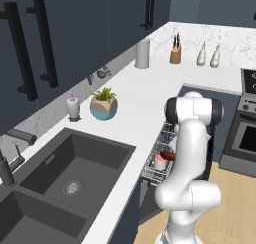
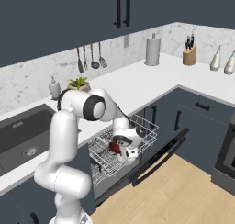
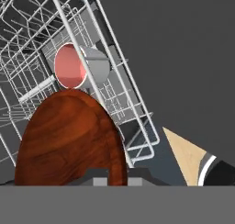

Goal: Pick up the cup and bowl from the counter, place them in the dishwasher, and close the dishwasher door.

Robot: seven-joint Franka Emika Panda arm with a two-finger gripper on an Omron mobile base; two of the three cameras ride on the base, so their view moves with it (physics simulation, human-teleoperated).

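Clamped on the bowl [image 3: 69, 140] by its rim, gripper [image 2: 127, 152] low over the pulled-out dishwasher rack [image 2: 147, 125]. Cup [image 3: 75, 66] already standing inside the rack. Best lowered slowly into a free wire bay beside the cup, released only once seated. Tight between rack wires; open dishwasher door [image 2: 160, 156] just below, more room up and out toward the wooden floor [image 2: 183, 191].

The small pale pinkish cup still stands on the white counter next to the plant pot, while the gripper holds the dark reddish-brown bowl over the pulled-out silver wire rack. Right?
Not quite. The small pale pinkish cup is not on the white counter; the hand view shows it already inside the silver wire rack of the dishwasher. The rest holds: the gripper holds the dark reddish-brown bowl over that rack.
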